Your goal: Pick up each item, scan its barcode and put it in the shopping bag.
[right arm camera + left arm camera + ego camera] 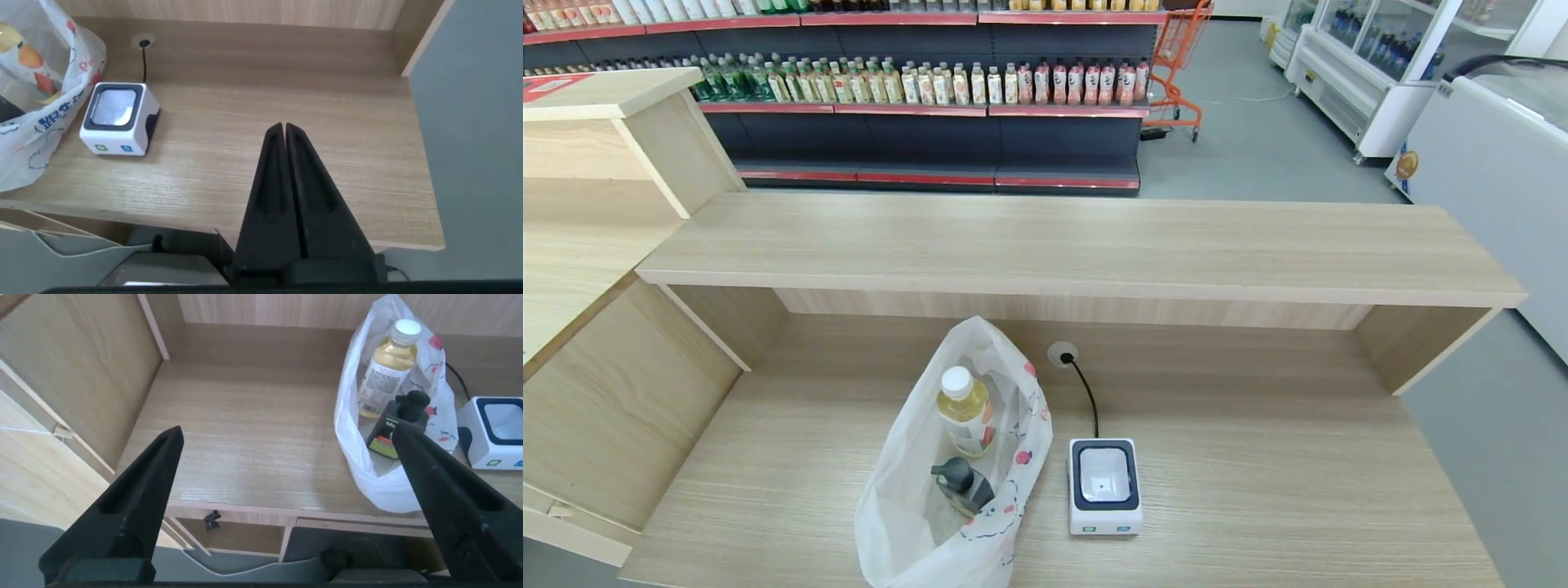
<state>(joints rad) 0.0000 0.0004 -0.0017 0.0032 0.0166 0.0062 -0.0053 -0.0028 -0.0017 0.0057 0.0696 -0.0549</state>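
Shopping bag (894, 506) stands open on table (1258, 465), just beside scanner (1103, 485). Inside it: pale drink bottle (965, 411) upright, dark-capped bottle (962, 485) in front. Left gripper (286, 433) jaws wide, empty. Right gripper (283, 129) jaws pressed together, empty.

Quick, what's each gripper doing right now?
Left gripper: open, holding nothing.
Right gripper: closed, holding nothing.
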